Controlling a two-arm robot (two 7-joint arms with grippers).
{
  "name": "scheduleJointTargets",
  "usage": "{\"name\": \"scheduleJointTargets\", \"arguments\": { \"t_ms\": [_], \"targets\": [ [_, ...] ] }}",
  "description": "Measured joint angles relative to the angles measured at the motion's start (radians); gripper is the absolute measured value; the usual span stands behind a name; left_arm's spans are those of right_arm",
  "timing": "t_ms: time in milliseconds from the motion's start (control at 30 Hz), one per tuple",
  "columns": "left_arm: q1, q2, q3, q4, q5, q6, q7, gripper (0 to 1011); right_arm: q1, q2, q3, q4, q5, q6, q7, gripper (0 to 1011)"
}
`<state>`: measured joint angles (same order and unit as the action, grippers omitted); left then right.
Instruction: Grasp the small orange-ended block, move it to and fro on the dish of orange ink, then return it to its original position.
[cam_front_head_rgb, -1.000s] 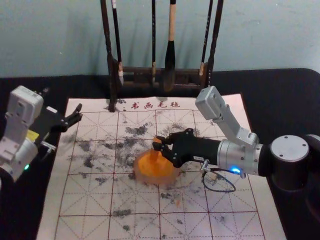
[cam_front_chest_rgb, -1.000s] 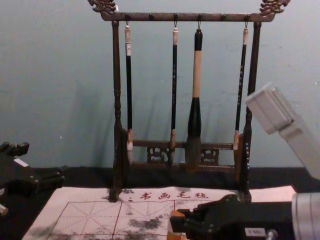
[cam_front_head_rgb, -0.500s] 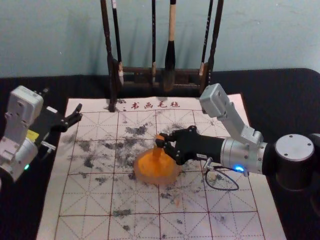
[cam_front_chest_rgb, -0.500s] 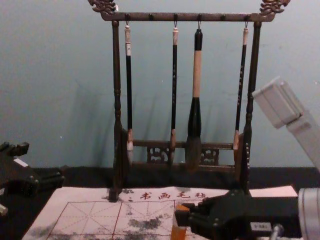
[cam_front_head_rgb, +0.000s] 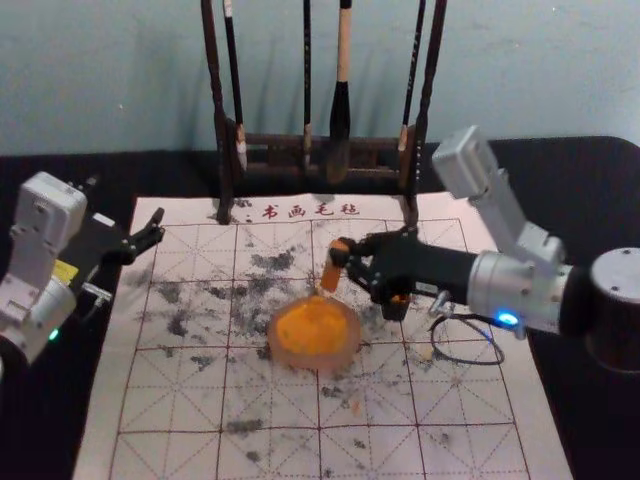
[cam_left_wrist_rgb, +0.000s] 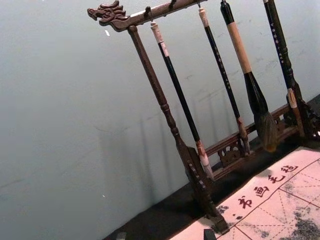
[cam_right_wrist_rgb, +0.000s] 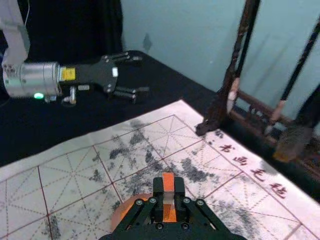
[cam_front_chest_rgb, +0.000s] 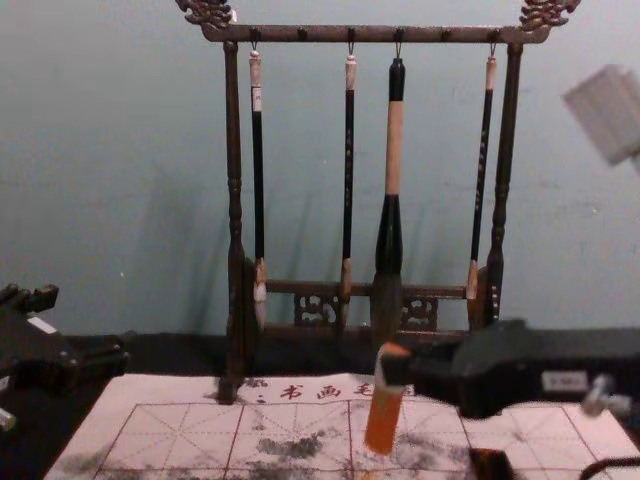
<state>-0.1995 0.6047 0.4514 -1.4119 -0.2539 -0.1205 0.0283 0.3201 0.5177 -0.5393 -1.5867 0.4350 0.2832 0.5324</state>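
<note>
Right hand (cam_front_head_rgb: 343, 257) grips block (cam_front_head_rgb: 330, 277) near dish (cam_front_head_rgb: 347, 350); left hand (cam_front_head_rgb: 158, 226) wide at left; chest view: block tilted.

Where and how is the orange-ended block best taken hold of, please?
I would grip the block near its upper end, from the robot's right, as the right gripper does: it is slim, long and only slightly tilted, so fingers across its narrow width should leave the lower orange end free for the dish.

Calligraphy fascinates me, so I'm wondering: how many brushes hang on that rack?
4 on the rack, from left to right: a thin brush, a second thin brush, the thick brush, and a last thin brush.
</note>
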Motion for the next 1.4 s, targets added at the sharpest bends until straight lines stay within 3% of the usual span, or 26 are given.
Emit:
{"name": "scheduleJointTargets", "arguments": {
  "t_ms": [300, 633, 933, 1400],
  "targets": [
    [0.000, 0.000, 0.000, 0.000, 0.000, 0.000, 0.000, 1001, -0.062, 0.067, 0.071, -0.132, 0.049, 0.052, -0.075, 119],
    [0.000, 0.000, 0.000, 0.000, 0.000, 0.000, 0.000, 1001, -0.139, 0.101, 0.121, -0.195, 0.042, 0.087, -0.178, 119],
    [0.000, 0.000, 0.000, 0.000, 0.000, 0.000, 0.000, 1001, -0.214, 0.066, 0.165, -0.211, 0.023, 0.120, -0.266, 119],
    [0.000, 0.000, 0.000, 0.000, 0.000, 0.000, 0.000, 1001, -0.223, 0.002, 0.178, -0.176, -0.008, 0.140, -0.287, 119]
  ]
}}
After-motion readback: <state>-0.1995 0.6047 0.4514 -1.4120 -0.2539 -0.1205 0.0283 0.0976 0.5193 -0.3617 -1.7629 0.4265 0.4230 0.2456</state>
